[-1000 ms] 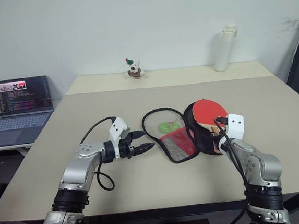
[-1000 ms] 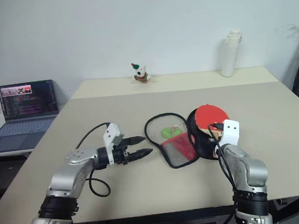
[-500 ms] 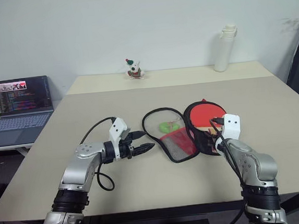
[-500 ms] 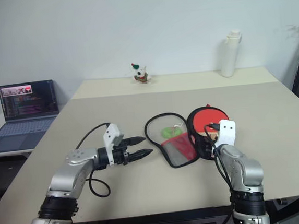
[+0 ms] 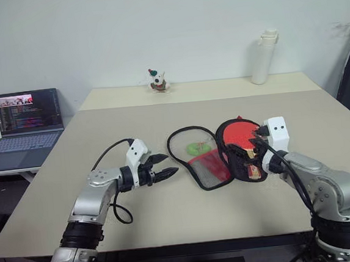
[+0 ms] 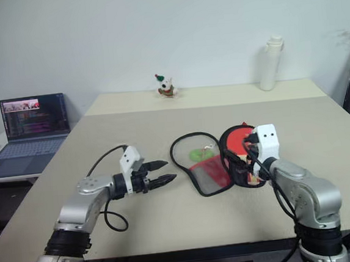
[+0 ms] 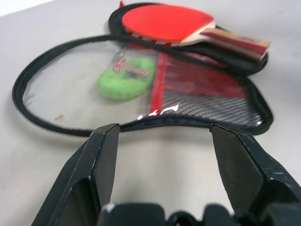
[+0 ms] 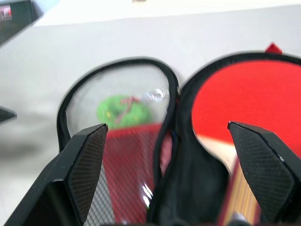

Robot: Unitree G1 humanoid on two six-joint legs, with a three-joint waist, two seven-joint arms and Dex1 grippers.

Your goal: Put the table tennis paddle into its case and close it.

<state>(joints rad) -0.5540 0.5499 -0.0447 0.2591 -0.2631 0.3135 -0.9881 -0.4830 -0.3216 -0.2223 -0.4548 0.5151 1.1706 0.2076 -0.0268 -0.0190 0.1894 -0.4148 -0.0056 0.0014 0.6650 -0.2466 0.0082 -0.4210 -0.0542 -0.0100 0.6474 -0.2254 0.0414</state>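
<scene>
Lying unzipped and spread flat near the middle of the desk (image 5: 170, 211): one case (image 5: 207, 168), opening into two halves side by side. Resting in the right, black-lined half, red face up: one table tennis paddle (image 5: 240, 134), pointing its pale wooden handle toward the near edge of the desk. Sitting within the black rim of the left half, beside the red mesh pocket: one small green item (image 5: 197, 148), with a bit of red and white on it; being unable to tell whether it is inside or under the see-through panel.

Hovering just above the handle end of the paddle: the right hand (image 5: 245, 157), spreading its two black fingers (image 8: 84, 165) wide and gripping nothing, with the paddle and the case's middle seam showing between them in the right wrist view.

Hanging low over the desk just left of the case: the left hand (image 5: 170, 164), likewise released, keeping its two fingers (image 7: 101, 155) apart around bare desk and aiming at the near rim of the left half without touching it.

Standing along the far edge of the desk: one white bottle (image 5: 264, 56) at the right and one small toy figure (image 5: 156, 80) nearer the middle. Sitting open on a lower side table at the left: one laptop (image 5: 24, 123), its screen lit.
</scene>
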